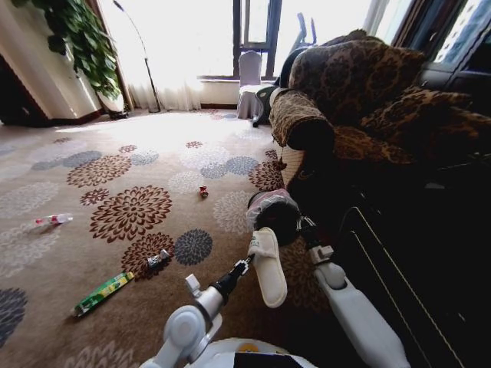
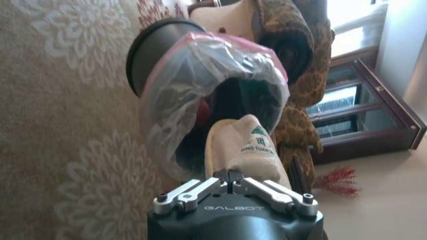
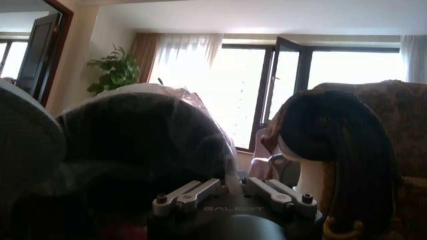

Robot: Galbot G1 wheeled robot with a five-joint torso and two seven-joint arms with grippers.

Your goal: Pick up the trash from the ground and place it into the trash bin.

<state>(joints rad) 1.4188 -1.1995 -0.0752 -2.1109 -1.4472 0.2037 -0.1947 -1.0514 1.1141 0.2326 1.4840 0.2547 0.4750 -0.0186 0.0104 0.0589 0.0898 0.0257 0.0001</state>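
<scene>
Bin [image 1: 274, 213]: one, lined.
Left claw [image 1: 249, 263]: clamped on one slipper [image 1: 269, 268], toe at bin's mouth.
Right claw [image 1: 304, 227]: beside bin; fingers shut.
Carpet [image 1: 138, 169] litter: bottle [image 1: 52, 220], wrapper [image 1: 102, 294], packet [image 1: 159, 259], red bit [image 1: 203, 191], one each.

The white slipper [image 1: 268, 264] looks like soft matt cloth; the trash bin [image 2: 157, 55] is smooth black, seemingly plastic, under a glossy crinkled bag liner [image 2: 200, 75].

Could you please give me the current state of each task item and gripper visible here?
white slipper: held by the left gripper, toe at the bin's mouth.
left gripper: shut on the slipper.
trash bin: tilted, bag liner on, against the right gripper.
right gripper: at the bin's side.
clear bottle: lying on the carpet.
green wrapper: flat on the carpet.
</scene>
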